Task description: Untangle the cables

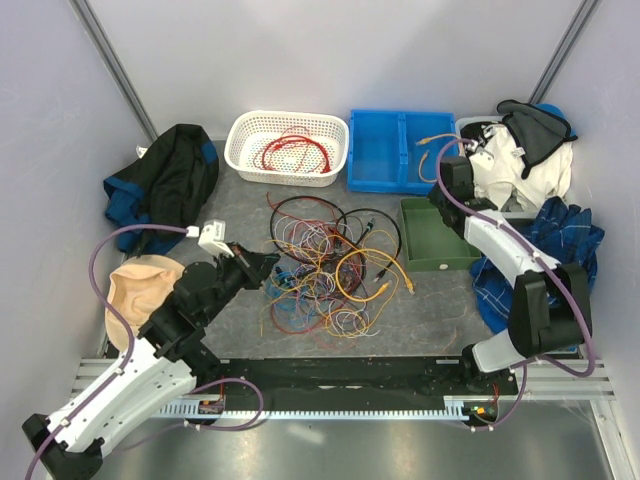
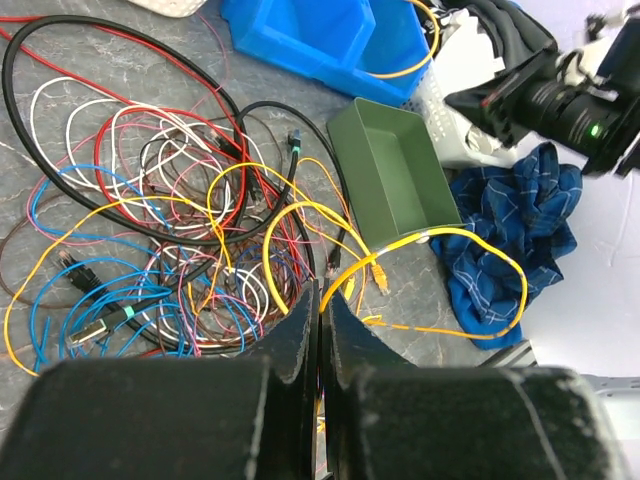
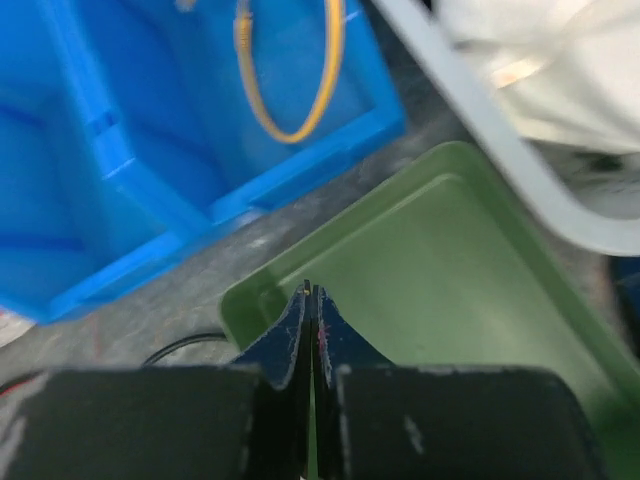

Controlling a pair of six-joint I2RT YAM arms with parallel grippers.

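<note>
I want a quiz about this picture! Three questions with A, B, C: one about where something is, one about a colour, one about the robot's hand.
1. Where does the red cable lie, apart from the tangle?
A) green tray B) white basket C) dark cloth
2. What colour is the loose cable in the blue bin?
A) purple B) white C) yellow-orange
3. How do the right gripper's jaws stand?
A) shut B) wide open C) out of sight

B: red loops show inside the basket.
C: its orange loop lies in the bin.
A: the fingers meet in the wrist view.
</note>
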